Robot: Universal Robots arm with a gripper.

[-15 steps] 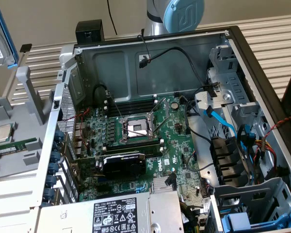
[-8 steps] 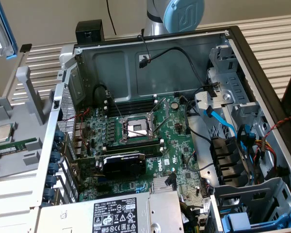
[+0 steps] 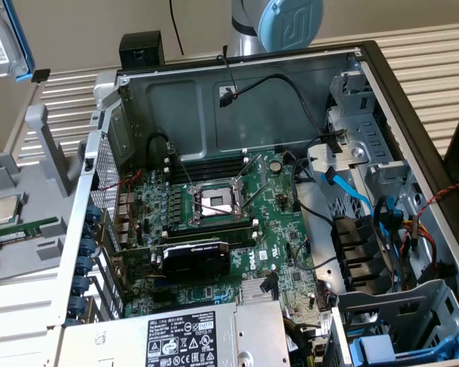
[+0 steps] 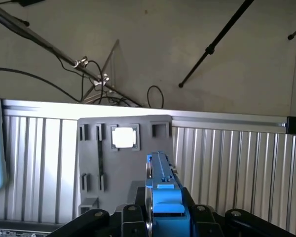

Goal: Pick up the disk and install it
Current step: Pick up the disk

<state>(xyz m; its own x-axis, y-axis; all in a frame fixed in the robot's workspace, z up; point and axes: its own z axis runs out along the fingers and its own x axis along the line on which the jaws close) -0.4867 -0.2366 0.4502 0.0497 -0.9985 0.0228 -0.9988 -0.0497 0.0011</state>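
The disk (image 3: 1, 37), a silver drive with a white label in a blue carrier frame, hangs in the air at the far edge of the exterior view's left, above the grey fixture. In the wrist view I look along the disk (image 4: 164, 190) edge-on, its blue frame rising from between my black fingers (image 4: 132, 217). My gripper (image 4: 165, 219) is shut on it. The open computer case (image 3: 237, 76) lies toward the exterior view's right of the held disk.
A grey fixture (image 3: 30, 168) beside the case holds a small square silver processor chip (image 3: 4, 209), also seen as the chip (image 4: 124, 137). Another blue-framed drive (image 3: 379, 348) sits in the bay at the case's near corner. Cables (image 3: 352, 191) cross the drive cage.
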